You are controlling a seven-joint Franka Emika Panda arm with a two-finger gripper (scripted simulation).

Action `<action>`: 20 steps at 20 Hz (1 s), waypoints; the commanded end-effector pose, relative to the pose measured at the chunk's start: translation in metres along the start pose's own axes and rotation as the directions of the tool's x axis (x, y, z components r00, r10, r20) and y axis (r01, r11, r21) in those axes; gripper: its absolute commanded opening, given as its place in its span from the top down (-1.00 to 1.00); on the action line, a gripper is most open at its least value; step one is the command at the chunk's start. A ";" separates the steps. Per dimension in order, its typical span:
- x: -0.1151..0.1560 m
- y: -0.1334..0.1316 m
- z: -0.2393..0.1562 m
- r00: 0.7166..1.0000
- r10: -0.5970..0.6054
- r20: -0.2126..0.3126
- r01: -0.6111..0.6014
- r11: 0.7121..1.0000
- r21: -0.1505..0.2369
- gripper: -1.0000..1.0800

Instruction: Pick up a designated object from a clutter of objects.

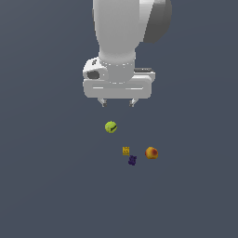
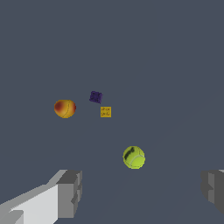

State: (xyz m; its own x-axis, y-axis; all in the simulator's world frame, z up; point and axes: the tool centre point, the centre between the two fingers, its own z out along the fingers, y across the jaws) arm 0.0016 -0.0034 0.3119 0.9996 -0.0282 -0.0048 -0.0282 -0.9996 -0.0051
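Tool [image 1: 117, 102] poised above the bench [image 1: 46, 186], jaws spread wide, nothing between them. Two short fingertips [image 1: 103, 102] pointing down from the white hand body in the exterior view; in the wrist view the grey fingers [image 2: 70, 192] standing far apart at either side, bare bench between.

Landmark: yellow-green ball [image 1: 110, 127], nearest of the clutter to the tool. Sits on the bench below the tool in the exterior view, a little toward the side of the tool's finger on the exterior view's left. Dark streak across its surface. Seen in the wrist view [image 2: 134, 157] between the two fingers, closer to none of the other items.

Yellow-orange block [image 1: 126, 150], the designated object, resting on the bench well apart from the yellow-green ball, farther from the tool, toward the exterior view's right of the ball. Small, boxy, faint studded pattern on its face, visible also in the wrist view [image 2: 105, 112]. Untouched, not gripped.

Dark purple lump [image 1: 132, 160] just beside the block, on the side away from the yellow-green ball; touching or narrowly apart, cannot tell [image 2: 96, 97].

Orange-red ball [image 1: 151, 153] near the block and lump, farthest from the yellow-green ball toward the exterior view's right, clearly apart from both neighbours [image 2: 64, 108].
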 end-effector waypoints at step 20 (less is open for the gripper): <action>0.010 0.000 0.030 1.000 0.015 0.004 -0.015 1.000 -0.006 -0.92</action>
State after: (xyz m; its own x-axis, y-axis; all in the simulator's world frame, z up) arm 0.0096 -0.0049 0.2879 0.9990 -0.0445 -0.0087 -0.0445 -0.9990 0.0006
